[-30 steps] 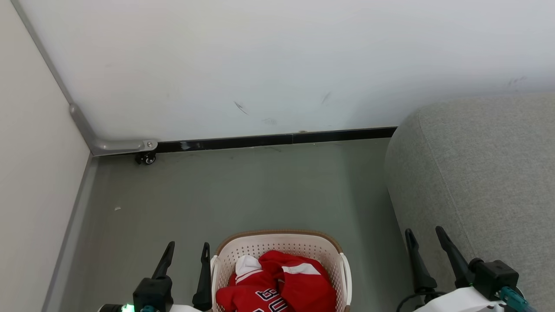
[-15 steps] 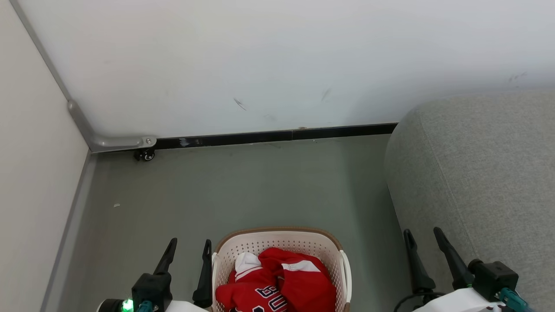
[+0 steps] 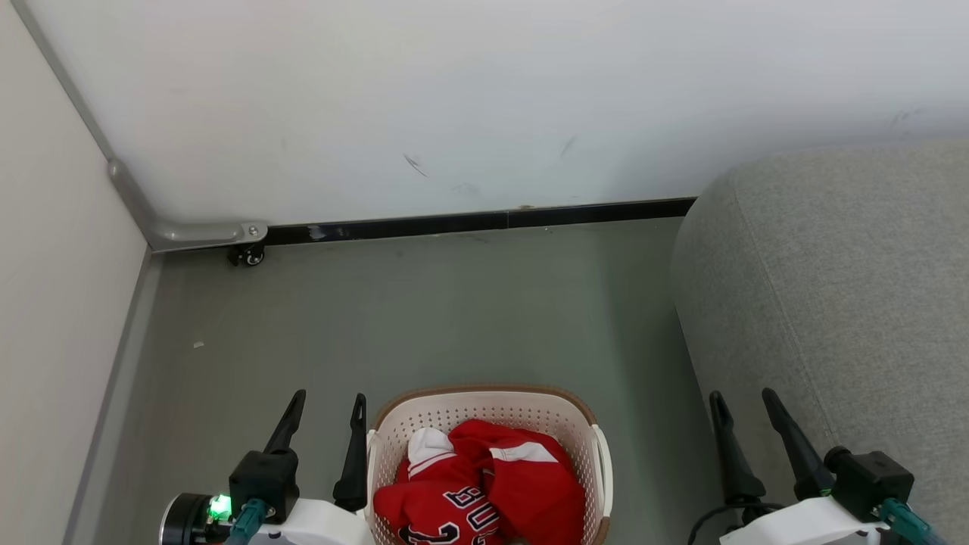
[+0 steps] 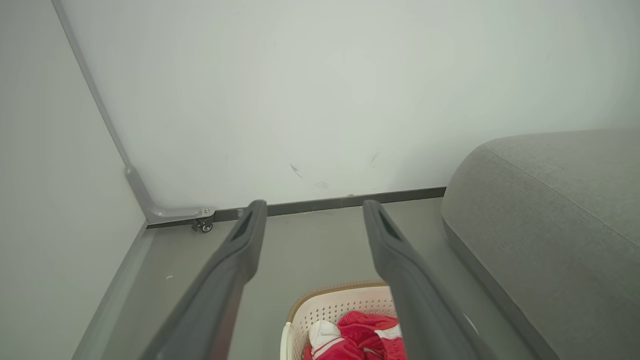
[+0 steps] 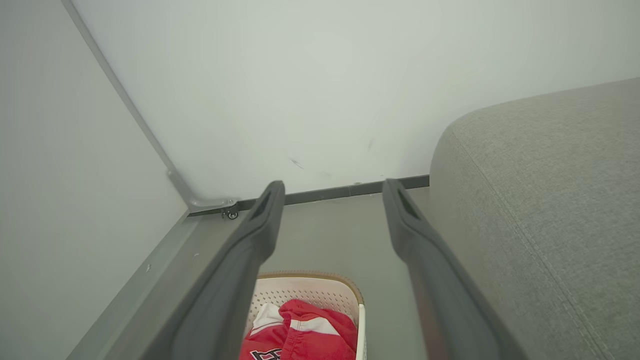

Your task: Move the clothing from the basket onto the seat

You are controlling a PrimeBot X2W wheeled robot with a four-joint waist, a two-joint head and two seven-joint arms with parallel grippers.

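the basket sat on the grey floor, well back from the floor's far edge, where a black skirting strip met the white wall. and the clothing lay heaped inside it: red folds, white trim, black numerals showing on the nearer piece. the left claw gaped fully open and gripped nothing, its inner finger just beside the basket's left rim. over on the other side, the right claw stood just as wide and held nothing, apart from the basket and close against the seat. the seat, grey and round-edged, ran along the floor's right side. a small caster sat in the floor's far left corner.
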